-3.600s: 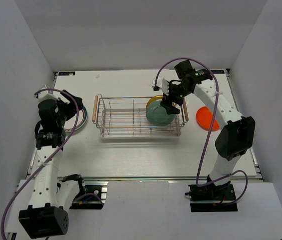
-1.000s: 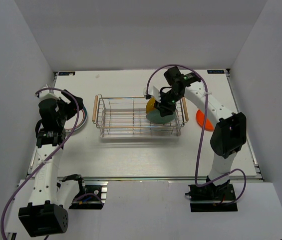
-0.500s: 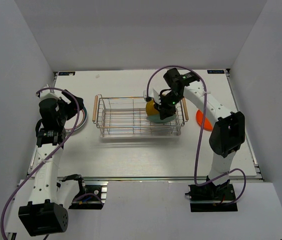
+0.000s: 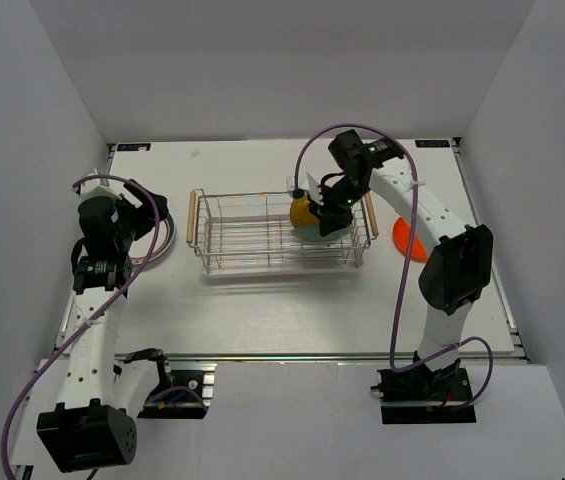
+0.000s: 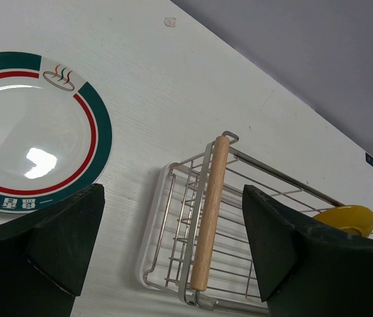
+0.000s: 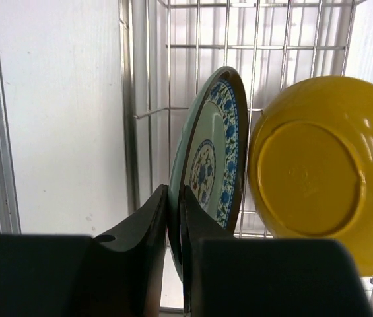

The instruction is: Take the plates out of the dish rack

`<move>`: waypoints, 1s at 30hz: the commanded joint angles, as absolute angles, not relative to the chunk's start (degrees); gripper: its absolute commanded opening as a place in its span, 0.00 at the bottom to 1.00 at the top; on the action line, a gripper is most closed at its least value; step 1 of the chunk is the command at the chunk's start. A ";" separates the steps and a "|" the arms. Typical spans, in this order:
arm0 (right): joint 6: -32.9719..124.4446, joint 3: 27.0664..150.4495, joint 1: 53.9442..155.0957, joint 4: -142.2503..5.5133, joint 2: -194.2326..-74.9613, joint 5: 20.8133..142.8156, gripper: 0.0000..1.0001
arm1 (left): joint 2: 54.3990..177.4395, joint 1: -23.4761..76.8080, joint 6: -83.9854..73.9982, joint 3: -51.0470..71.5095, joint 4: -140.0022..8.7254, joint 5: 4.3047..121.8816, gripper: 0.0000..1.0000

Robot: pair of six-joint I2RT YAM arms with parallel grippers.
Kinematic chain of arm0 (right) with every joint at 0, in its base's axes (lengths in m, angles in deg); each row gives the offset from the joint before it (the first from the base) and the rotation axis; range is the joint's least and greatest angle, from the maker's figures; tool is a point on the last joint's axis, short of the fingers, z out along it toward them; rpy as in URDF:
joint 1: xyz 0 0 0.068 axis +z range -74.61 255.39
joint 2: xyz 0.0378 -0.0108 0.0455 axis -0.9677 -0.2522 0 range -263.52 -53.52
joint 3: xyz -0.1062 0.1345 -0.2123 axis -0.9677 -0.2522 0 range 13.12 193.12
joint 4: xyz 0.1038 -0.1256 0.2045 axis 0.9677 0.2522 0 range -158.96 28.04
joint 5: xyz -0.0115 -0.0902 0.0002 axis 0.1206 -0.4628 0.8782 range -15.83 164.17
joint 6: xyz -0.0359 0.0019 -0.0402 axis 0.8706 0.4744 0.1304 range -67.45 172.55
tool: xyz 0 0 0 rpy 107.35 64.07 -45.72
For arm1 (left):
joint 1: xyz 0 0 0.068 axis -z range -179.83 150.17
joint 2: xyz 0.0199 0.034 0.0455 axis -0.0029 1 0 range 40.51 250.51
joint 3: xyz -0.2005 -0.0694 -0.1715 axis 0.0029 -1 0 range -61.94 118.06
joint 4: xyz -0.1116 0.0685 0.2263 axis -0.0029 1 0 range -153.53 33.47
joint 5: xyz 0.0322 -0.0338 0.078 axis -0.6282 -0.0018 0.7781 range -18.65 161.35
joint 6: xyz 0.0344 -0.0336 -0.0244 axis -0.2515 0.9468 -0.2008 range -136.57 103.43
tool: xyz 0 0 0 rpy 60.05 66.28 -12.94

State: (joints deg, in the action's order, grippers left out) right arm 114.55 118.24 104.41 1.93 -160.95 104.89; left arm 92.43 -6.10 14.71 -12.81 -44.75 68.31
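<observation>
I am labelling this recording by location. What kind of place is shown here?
Probably a robot test cell, not a real kitchen: plain grey walls box in a white table with two robot arms, a silver wire dish rack and a few plates.

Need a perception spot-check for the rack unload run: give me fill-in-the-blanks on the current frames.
The dish rack holds ___ plates, the teal plate and the yellow plate. The right gripper is shut on the teal plate's ___. The orange plate lies on the table on the dish rack's ___ side. The left gripper hangs ___ by the white plate.
Missing: two; rim; right; open.
</observation>
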 commanded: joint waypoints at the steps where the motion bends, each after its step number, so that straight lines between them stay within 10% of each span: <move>1: 117.06 123.24 104.66 1.95 -159.43 107.57 0.00 | 91.49 -5.99 14.19 -12.19 -45.52 67.93 0.94; 22: 105.14 129.33 104.22 -5.38 -147.05 109.08 0.00 | 88.33 -5.99 13.92 -10.61 -43.41 68.10 0.95; 30: 69.64 96.65 102.99 -54.61 -128.49 54.11 0.00 | 86.92 -5.99 14.63 -10.08 -42.18 66.26 0.98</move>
State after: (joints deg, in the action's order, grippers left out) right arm 86.11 102.33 104.04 -32.36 -131.34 81.29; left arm 88.17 -6.10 14.50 -12.57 -43.24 67.63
